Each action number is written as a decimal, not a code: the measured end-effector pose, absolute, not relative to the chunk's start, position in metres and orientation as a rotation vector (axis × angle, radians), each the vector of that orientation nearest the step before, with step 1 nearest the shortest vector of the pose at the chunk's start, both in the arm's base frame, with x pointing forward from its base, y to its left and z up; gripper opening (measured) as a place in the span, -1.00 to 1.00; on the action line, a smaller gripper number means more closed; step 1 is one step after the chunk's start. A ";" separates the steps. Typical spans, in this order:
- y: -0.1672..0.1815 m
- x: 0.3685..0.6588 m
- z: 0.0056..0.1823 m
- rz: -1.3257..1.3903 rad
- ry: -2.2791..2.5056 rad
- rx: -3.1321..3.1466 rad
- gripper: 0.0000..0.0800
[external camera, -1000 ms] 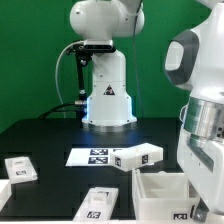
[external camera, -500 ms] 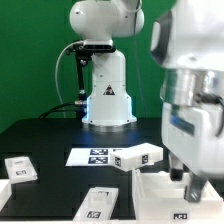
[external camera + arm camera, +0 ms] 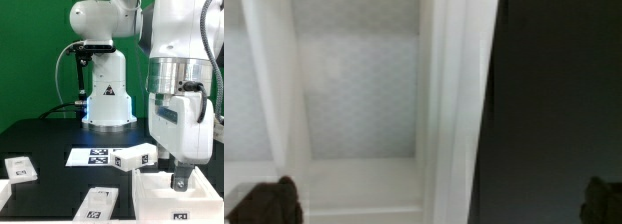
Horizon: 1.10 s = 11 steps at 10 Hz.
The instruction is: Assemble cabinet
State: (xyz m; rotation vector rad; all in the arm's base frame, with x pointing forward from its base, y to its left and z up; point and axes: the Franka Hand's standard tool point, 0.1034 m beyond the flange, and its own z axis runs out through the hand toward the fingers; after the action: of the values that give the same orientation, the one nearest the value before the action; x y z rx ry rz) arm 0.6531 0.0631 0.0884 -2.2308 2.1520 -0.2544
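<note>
The cabinet lies in loose white parts on the black table. An open box part (image 3: pixel 152 188) sits at the front on the exterior view's right. My gripper (image 3: pixel 182 183) hangs straight over its far wall. In the wrist view the gripper (image 3: pixel 441 203) is open, with dark fingertips (image 3: pixel 278 201) far apart, and the box's wall (image 3: pixel 455 120) runs between them. Nothing is held. A tagged block part (image 3: pixel 138 157) lies behind the box. A flat tagged panel (image 3: pixel 97 203) lies at the front. A small tagged part (image 3: pixel 20 168) lies at the left.
The marker board (image 3: pixel 92 156) lies flat in the middle of the table. A second white robot base (image 3: pixel 106 95) stands at the back before a green wall. My own arm (image 3: pixel 185 70) fills the right side of the exterior view.
My arm has swung toward the exterior view's left and risen, bringing the gripper over the open box part. The parts have not moved.
</note>
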 end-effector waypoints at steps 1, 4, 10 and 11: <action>0.059 0.653 0.090 -0.266 2.112 -2.257 0.99; 0.004 0.626 0.104 -0.230 1.985 -2.341 0.99; -0.009 0.618 0.094 -0.235 1.966 -2.360 0.99; -0.029 0.607 0.093 -0.198 1.909 -2.385 0.99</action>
State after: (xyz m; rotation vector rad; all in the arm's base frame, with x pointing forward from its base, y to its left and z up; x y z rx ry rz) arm 0.6073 -0.0287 0.0934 -2.3852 1.9093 -0.1978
